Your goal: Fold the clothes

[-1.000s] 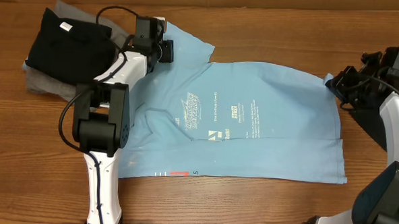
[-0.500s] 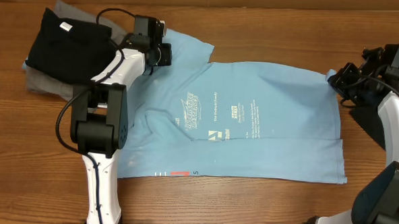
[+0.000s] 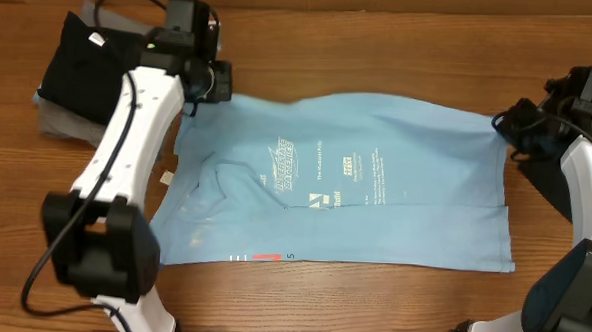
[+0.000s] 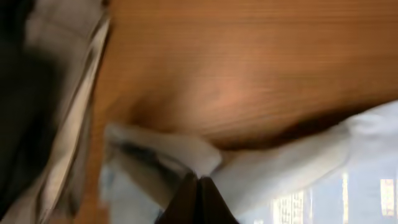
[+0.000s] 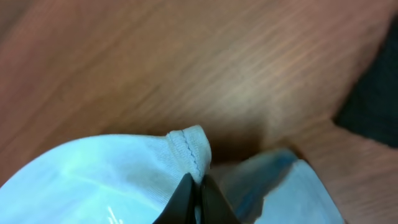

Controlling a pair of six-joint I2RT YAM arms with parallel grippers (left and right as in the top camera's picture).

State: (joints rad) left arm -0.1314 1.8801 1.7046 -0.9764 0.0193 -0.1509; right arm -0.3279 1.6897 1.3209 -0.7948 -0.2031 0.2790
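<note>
Left pincer [image 4: 198, 191]: fingers together, nipping a bunched corner of pale cloth. The wrist view is blurred, so I cannot tell how deep the bite is.
Right pincer [image 5: 196, 188]: fingers together on the stitched hem [image 5: 186, 146], which folds up just above the tips.
Shirt against the pincers: the light blue T-shirt [image 3: 395, 200] lies spread on the desk [image 3: 381, 45], print up. Its far edge runs between the two pincers, the left at the far-left corner and the right at the far-right corner. The body of the shirt runs away from them toward the near side.
Step in hand: by my judgement, tensioning and lifting the far edge for the first fold.
Doing it well: move both pincers at matched height and pace so the edge stays straight. Pull out the creases left of the printed logo [image 3: 284, 163] before laying cloth over them.
Neighbours: the black shirt [image 3: 80, 67] sits on the grey shirt [image 3: 63, 126], just beside the left pincer. Keep the held corner off that pile.
</note>
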